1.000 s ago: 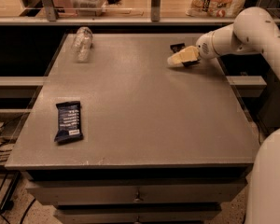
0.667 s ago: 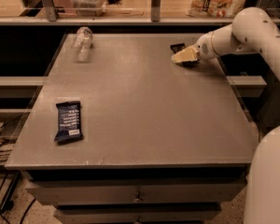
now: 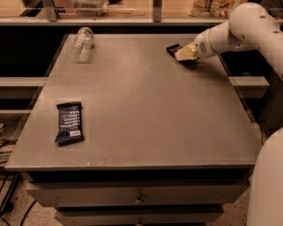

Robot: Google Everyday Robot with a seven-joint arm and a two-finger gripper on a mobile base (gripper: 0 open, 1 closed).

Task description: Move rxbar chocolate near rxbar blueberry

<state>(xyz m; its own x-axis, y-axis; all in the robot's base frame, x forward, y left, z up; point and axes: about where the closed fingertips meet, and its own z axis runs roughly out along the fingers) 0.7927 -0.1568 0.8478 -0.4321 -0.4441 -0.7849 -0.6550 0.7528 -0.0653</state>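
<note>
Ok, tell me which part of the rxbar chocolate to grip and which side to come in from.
Grip the rxbar chocolate across its narrow width, coming down from above. It lies flat on the table near the far right corner, so its thin edges probably give little to pinch from the side. The tool is at the bar's right end and hides part of it.

Gripper (image 3: pixel 183 54) low over back right of grey table (image 3: pixel 146 112), at the end of the white arm (image 3: pixel 245 29). Rxbar chocolate (image 3: pixel 171 49) lies at the gripper tip, partly hidden by it. Rxbar blueberry (image 3: pixel 69 122) flat near front left edge, well apart. Clear plastic bottle (image 3: pixel 82 43) lies on its side, back left.
</note>
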